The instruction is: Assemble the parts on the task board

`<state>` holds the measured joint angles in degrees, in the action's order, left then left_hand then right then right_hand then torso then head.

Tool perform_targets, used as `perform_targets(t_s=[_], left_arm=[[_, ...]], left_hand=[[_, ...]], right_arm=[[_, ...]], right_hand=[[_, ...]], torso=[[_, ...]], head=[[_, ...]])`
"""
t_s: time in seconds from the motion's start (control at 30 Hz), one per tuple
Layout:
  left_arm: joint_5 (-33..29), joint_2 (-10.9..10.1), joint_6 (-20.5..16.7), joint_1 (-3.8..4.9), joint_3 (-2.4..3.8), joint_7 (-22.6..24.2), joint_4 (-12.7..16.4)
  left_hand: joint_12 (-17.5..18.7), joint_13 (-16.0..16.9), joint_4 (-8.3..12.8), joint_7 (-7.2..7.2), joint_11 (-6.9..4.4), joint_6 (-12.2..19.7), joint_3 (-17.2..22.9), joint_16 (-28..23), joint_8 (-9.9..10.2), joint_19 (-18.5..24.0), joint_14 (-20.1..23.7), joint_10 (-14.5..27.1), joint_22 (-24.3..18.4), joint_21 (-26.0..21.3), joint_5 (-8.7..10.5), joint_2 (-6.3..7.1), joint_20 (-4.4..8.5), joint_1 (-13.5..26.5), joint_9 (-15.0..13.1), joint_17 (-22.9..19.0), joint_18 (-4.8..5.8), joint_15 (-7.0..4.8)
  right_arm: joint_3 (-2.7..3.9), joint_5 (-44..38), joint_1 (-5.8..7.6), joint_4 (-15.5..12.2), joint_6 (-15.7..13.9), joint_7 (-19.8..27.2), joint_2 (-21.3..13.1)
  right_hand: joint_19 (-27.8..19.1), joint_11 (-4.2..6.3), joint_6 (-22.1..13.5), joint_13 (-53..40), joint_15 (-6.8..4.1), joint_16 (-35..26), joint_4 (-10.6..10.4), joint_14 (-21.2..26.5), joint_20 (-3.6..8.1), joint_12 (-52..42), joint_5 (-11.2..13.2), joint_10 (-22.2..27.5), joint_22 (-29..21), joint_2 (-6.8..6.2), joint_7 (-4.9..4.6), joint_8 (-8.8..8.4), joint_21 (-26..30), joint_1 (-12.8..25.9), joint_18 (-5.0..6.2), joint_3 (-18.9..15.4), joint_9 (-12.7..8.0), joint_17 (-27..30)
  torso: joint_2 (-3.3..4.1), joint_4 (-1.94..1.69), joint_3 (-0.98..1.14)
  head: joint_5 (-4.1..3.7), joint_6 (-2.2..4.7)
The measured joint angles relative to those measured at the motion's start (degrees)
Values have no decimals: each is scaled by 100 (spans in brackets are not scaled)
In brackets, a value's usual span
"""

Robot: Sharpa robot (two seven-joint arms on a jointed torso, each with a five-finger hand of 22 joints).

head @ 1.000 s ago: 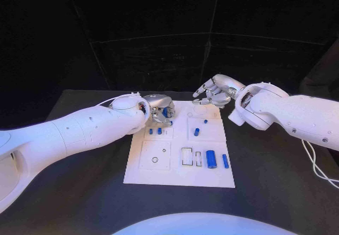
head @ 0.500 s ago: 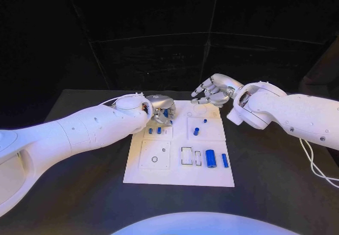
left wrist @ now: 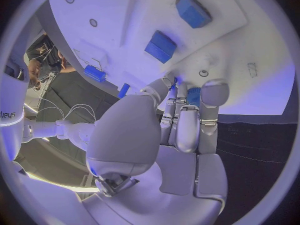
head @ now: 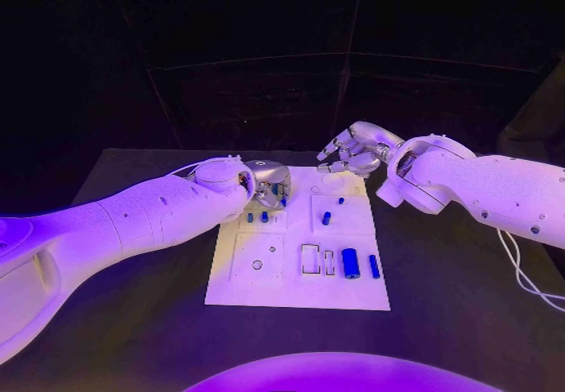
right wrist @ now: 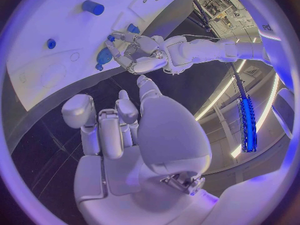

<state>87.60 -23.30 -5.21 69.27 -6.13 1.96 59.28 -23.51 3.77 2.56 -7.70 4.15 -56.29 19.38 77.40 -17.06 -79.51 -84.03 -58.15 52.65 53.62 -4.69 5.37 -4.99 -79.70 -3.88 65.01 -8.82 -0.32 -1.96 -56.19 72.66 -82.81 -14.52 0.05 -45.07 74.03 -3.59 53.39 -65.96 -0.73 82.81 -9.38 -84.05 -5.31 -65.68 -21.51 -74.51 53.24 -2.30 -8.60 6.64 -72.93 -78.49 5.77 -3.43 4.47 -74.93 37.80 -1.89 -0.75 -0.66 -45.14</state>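
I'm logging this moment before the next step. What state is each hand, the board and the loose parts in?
left hand: over the board's far left corner, fingers curled round a small blue part
right hand: raised past the board's far edge, fingers apart, holding nothing
task board: flat on the table
large blue cylinder: lying on the board

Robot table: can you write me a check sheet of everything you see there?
Surface: black table, bare around the board.
Job's things: white task board in the middle; blue parts lying on it.
Clutter: nothing seen.
Hands: left hand at the board's far left corner, holding a blue part; right hand above the far edge, holding nothing.
Cables: white cable under the right arm.
Surroundings: dark.
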Motion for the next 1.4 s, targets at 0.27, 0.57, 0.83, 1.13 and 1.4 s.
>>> perform_targets(t_s=[0.27, 0.57, 0.83, 1.13, 1.4], left_arm=[[4, 31, 30, 0, 4, -26, -38], [6, -12, -43, -21, 6, 1, -4], [-77, -295, -229, -72, 256, 23, 243], [-408, -810, -399, 42, 489, 53, 756], [-681, -1129, -278, 83, 507, 48, 868]], left_hand=[[161, 2, 75, 46, -45, -230, 364, 26, 98, -19, 1, -302, 273, 250, 0, -41, 19, 42, -14, -50, 86, -43], [268, 3, 99, 52, -58, -301, 493, 26, 146, -19, 8, -411, 420, 364, 23, -43, 19, 93, -28, -78, 86, -50], [332, 1, 92, 32, -57, -361, 534, 47, 174, -39, 8, -453, 476, 416, 49, -15, 39, 202, -26, -93, 86, -50], [355, 1, 76, 32, -56, -361, 549, 47, 196, -39, 8, -452, 544, 477, 49, 5, 39, 222, -25, -146, 85, -50], [355, 1, 76, 53, -57, -382, 549, 47, 196, -79, 8, -493, 601, 525, 49, 29, 38, 245, -24, -182, 86, -50]], right_arm=[[0, 0, 0, 1, 2, 0, 5], [0, 0, 0, 0, 3, 0, 6], [0, 0, 0, -1, 4, 0, -4], [0, 0, 0, 16, 4, 0, -28], [0, 0, 0, 36, 6, -2, -31]], right_hand=[[0, 0, 0, 0, 0, 0, 0, 0, 0, 0, -29, 0, 0, 0, 0, 0, 0, 0, 0, 0, 0, 0], [0, 0, 0, 0, 0, 0, 0, 0, 0, 0, -29, 0, 0, 0, 0, 0, 0, 0, 0, 0, 0, 1], [0, 0, 0, -12, 0, 0, 0, 0, 0, 0, -29, 0, 0, 0, 0, 0, 0, 0, 0, 0, 0, 1], [0, 0, 0, -11, 0, 0, 0, 0, 0, 0, -29, 0, 1, 0, 0, 0, 0, 0, 0, 0, 0, 1], [0, 0, 0, -11, 0, 0, 0, 0, 0, 0, -29, 0, 1, 0, 0, 0, 0, 0, 0, 0, 0, 2]], torso=[[-2, -1, 0], [-3, -2, 0], [-5, -9, -2], [-7, -9, 0], [-10, -30, 0]], head=[[0, -4], [4, 5], [-8, 37], [-28, 80], [1, 82]])
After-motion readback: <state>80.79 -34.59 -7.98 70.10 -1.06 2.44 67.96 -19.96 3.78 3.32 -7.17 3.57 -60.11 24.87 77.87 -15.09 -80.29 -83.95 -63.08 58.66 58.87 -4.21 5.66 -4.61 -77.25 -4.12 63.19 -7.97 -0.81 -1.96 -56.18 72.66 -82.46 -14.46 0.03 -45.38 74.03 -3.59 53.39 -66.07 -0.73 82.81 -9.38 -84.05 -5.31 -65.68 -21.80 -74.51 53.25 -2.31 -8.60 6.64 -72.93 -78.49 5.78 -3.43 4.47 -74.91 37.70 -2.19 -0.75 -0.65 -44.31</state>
